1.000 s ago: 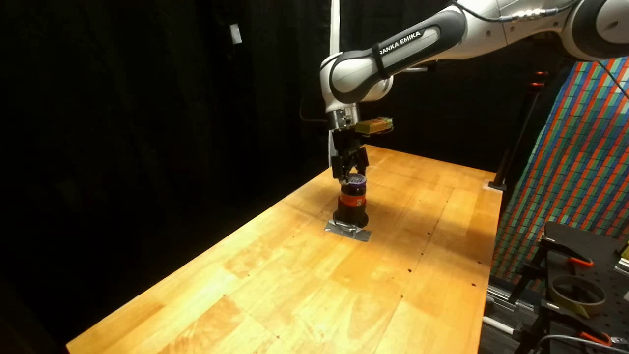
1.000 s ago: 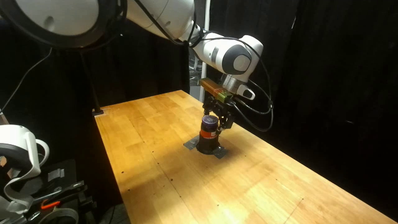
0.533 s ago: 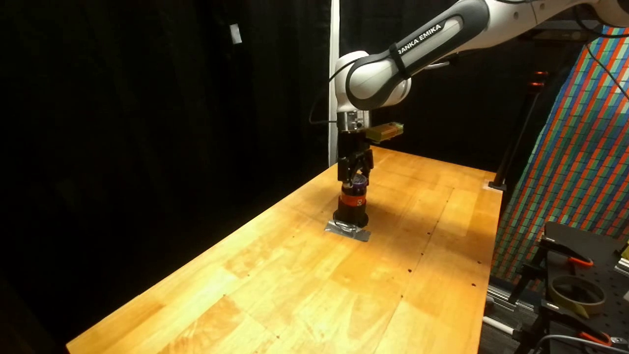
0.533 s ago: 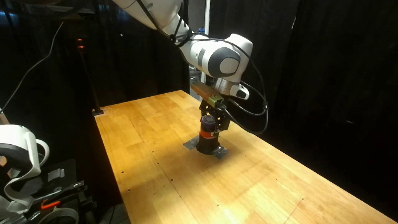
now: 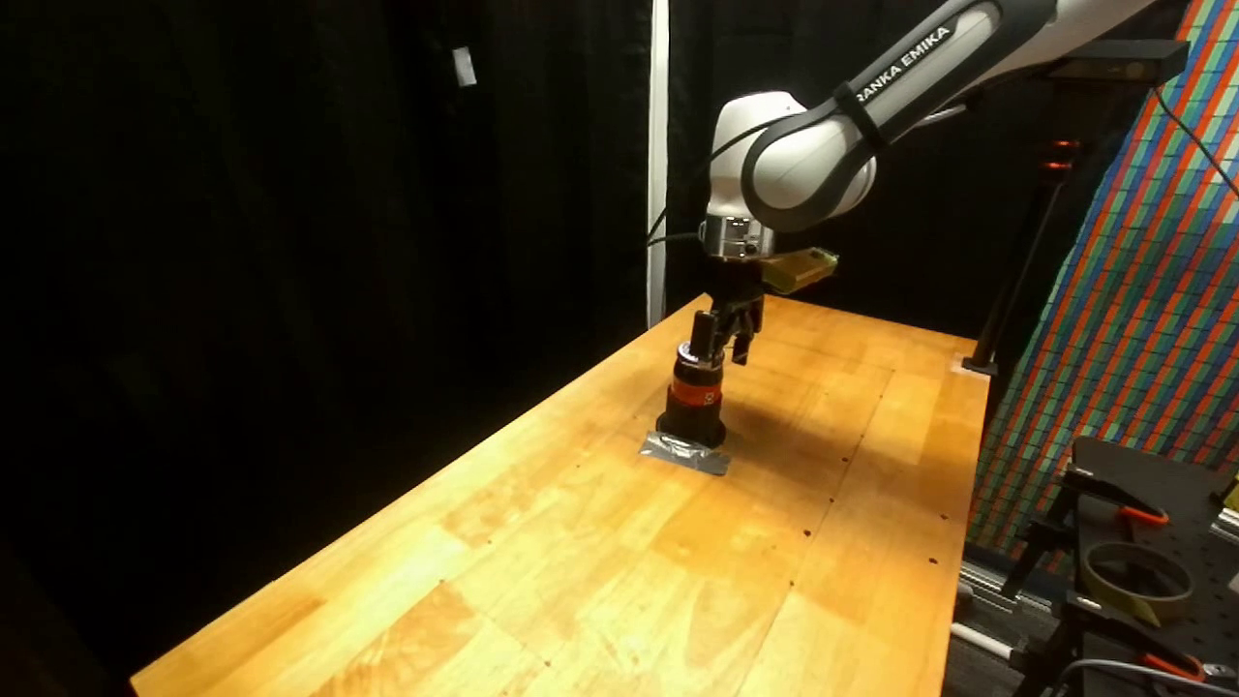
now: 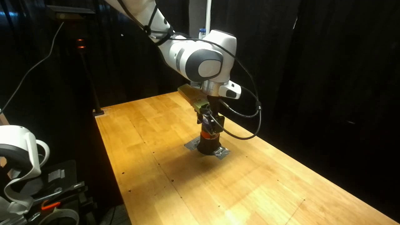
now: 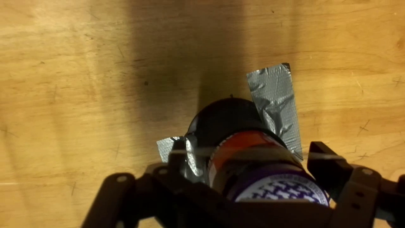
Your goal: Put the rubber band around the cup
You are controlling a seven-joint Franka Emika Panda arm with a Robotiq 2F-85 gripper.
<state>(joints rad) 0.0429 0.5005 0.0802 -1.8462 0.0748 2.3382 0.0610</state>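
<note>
The cup (image 5: 695,395) stands upright on the table, dark with an orange-red band and a purple-rimmed patterned top. It also shows in an exterior view (image 6: 208,147) and in the wrist view (image 7: 242,139). My gripper (image 7: 248,152) is open, its fingertips on either side of the cup in that view. A thin pale rubber band (image 7: 202,151) is stretched between the two fingertips and passes across the cup's side. In both exterior views the gripper (image 5: 722,358) is at the cup's top; it partly covers it (image 6: 208,124). The band's far side is hidden.
Grey tape strips (image 7: 278,101) hold the cup's dark base to the wooden table (image 5: 581,581). A black stand (image 5: 980,366) is at the table's edge. A side cart (image 5: 1162,465) holds a tape roll (image 5: 1137,581). A white headset (image 6: 18,150) lies beside the table.
The arm and gripper have moved right in one exterior view and left in another, across the cup's top. The cup has not moved.
</note>
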